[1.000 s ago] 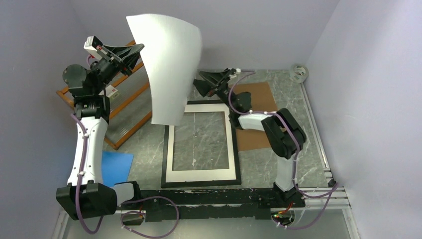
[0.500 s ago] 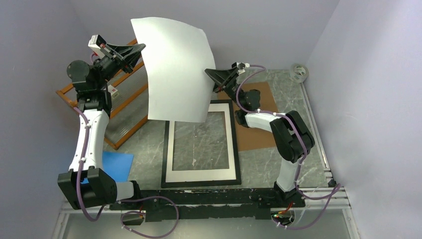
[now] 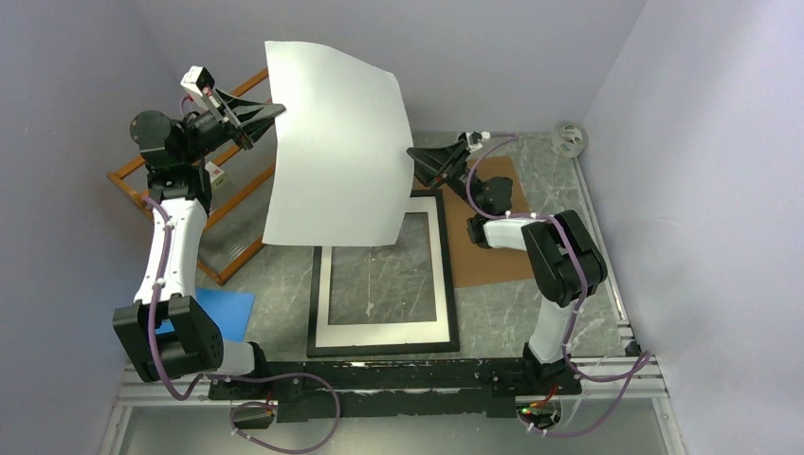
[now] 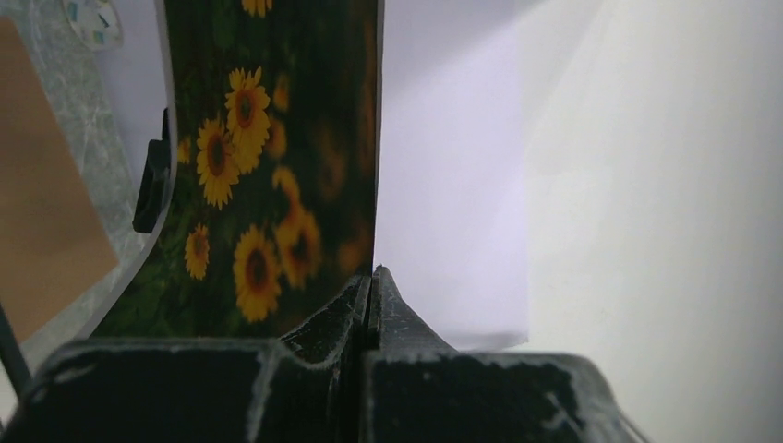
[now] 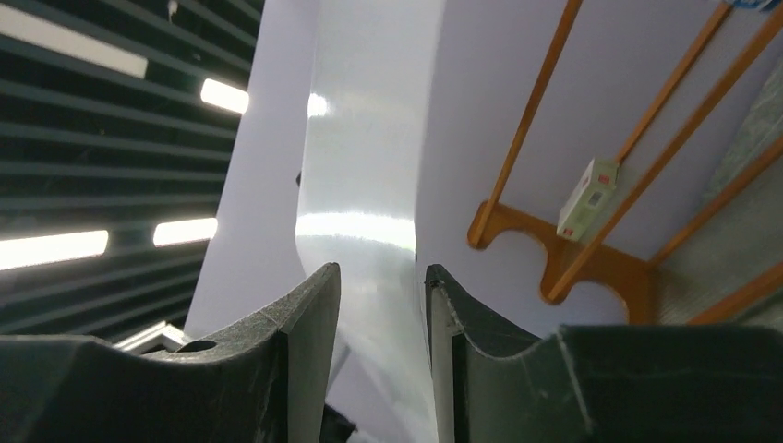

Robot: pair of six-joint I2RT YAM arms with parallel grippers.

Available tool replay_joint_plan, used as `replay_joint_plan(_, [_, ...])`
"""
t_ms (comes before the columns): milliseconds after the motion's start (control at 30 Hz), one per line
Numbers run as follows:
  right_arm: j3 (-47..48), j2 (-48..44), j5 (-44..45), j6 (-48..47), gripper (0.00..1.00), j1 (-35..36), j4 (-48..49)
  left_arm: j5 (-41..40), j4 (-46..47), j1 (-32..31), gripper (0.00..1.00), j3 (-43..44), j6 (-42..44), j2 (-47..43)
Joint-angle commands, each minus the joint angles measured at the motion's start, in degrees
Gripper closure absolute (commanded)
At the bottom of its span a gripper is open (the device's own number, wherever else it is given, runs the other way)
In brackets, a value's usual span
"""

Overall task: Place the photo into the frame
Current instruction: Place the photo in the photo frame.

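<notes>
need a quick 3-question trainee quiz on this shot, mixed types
1. True or false: the photo already lies in the frame.
2. The left hand is shut on: A photo, B frame, C nothing.
3. Fill in: seen from above, the photo shows its ___ back.
Key: 1 false; 2 A; 3 white.

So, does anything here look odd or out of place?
The photo hangs in mid-air, bowed, pinched at one edge by the left gripper. The right gripper straddles the opposite edge, jaws apart. The frame lies empty below.
</notes>
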Motion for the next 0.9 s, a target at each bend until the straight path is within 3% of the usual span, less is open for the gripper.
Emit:
replay_joint_plan(0, [2.89,-3.32,-5.78,-0.24,0.57,0.41,12.63,4.81,-0.15,0.11,0.97,-0.2,5.28,-1.34])
replay_joint_plan(200, [1.84,-4.77,-8.53,-2.23,0.64,0.24,9.22,5.68,-5.37,0.11,0.97,0.27,10.03,-1.09])
replay_joint_plan(400, [-2.17,-6.48,-9.89,-2.63,0.87,-0.11,9.38,5.9,-12.97,0.13,0.97,-1.03,15.89,-1.71])
replay_joint_plan(533, [-6.56,-9.4,-12.16,-4.63,0.99,-0.09,3.26,5.52,-17.81,0.13,0.87,-4.66,20.75,-2.83])
replay_joint_plan(633, [-10.13,-13.83,-15.07,-11.29,1.0,-0.11,-11.19,3.96,-31.21,0.12,0.68,-6.87,32.63,-4.35])
replay_joint_plan(700, [-9.16,-15.63,-18.19,-21.69,1.0,-0.05,-32.84,-4.74,-51.86,0.12,0.48,-6.15,50.25,-5.08])
replay_joint_plan(767, [-8.23,-15.83,-17.46,-32.52,1.0,-0.03,-52.04,-16.37,-68.17,0.11,0.27,-5.78,62.67,-5.21])
replay_joint_plan(867, [-6.43,-14.58,-13.92,-42.01,1.0,0.02,-69.62,-26.54,-74.21,0.16,0.13,-11.46,70.82,-5.67])
